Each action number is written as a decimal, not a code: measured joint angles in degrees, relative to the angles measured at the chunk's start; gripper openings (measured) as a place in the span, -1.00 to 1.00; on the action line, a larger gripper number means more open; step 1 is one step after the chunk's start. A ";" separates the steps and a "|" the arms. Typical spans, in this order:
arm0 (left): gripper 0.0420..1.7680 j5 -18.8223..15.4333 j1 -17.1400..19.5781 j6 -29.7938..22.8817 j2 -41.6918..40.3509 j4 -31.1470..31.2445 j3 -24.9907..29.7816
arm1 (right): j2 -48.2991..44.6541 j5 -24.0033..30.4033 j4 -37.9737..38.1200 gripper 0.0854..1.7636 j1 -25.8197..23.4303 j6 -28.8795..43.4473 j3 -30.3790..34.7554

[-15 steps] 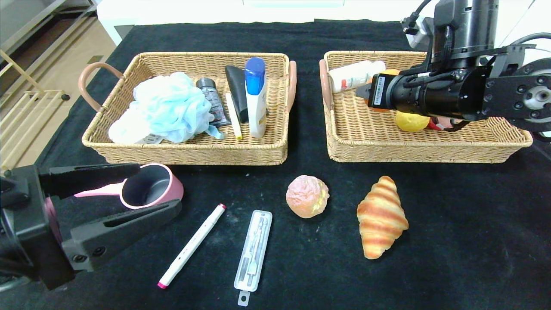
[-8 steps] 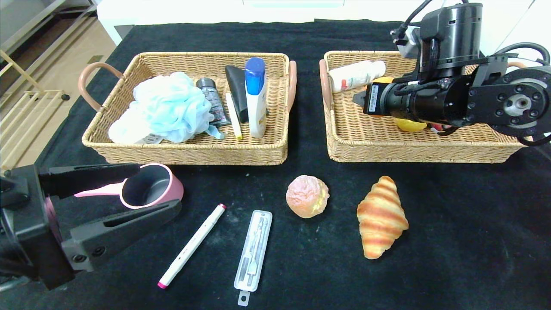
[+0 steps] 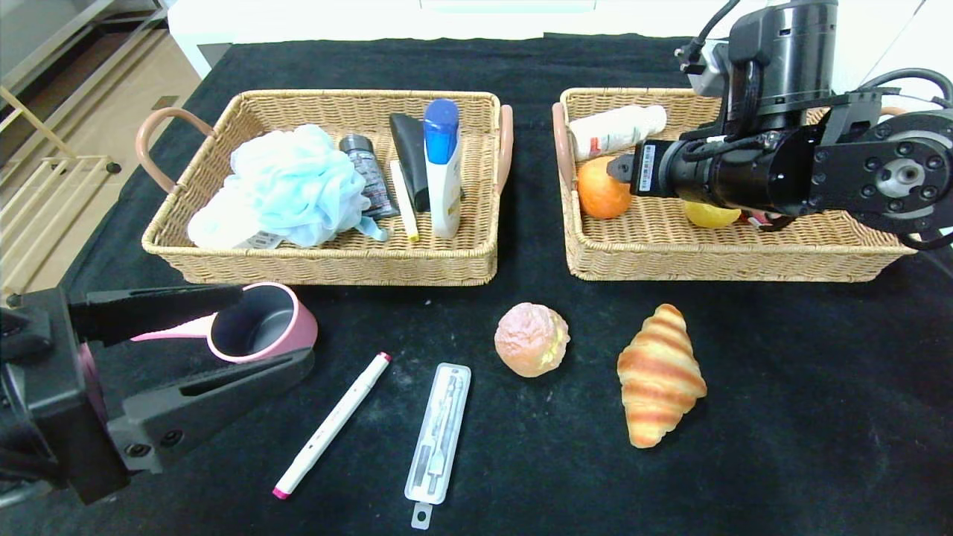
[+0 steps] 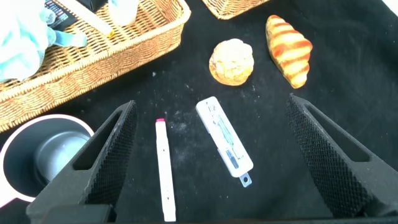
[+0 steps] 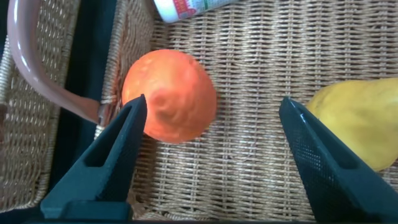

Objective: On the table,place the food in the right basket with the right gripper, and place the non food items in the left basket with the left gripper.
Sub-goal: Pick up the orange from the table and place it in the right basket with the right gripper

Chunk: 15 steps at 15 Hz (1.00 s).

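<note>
My right gripper (image 3: pixel 619 168) hovers open over the right basket (image 3: pixel 730 257). An orange fruit (image 3: pixel 601 191) lies free on the basket floor by its left wall. In the right wrist view the fruit (image 5: pixel 169 95) sits beside one finger of the gripper (image 5: pixel 212 106), not held. A croissant (image 3: pixel 659 372) and a round pink bun (image 3: pixel 531 339) lie on the black cloth. My left gripper (image 3: pixel 275 325) is open and empty near the front left, above a pink cup (image 3: pixel 260 321), a white marker (image 4: pixel 164 168) and a clear compass case (image 4: pixel 224 142).
The right basket also holds a yellow fruit (image 3: pixel 711 214) and a white bottle (image 3: pixel 616 128). The left basket (image 3: pixel 320 260) holds a blue bath sponge (image 3: pixel 290 186), tubes and a blue-capped bottle (image 3: pixel 443 167). The table edge runs at the far left.
The orange fruit, earlier hidden at the right gripper's tip, now lies free at the left of the right basket. The right arm shifted slightly. The left arm has not moved.
</note>
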 joint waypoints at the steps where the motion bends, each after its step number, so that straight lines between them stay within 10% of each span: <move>1: 0.94 0.00 0.00 0.00 0.00 -0.02 0.00 | -0.05 0.00 0.16 0.78 0.09 0.00 0.05; 15: 0.94 -0.01 -0.06 0.43 0.00 -0.02 0.00 | -11.80 -6.34 17.66 0.91 4.96 4.69 8.79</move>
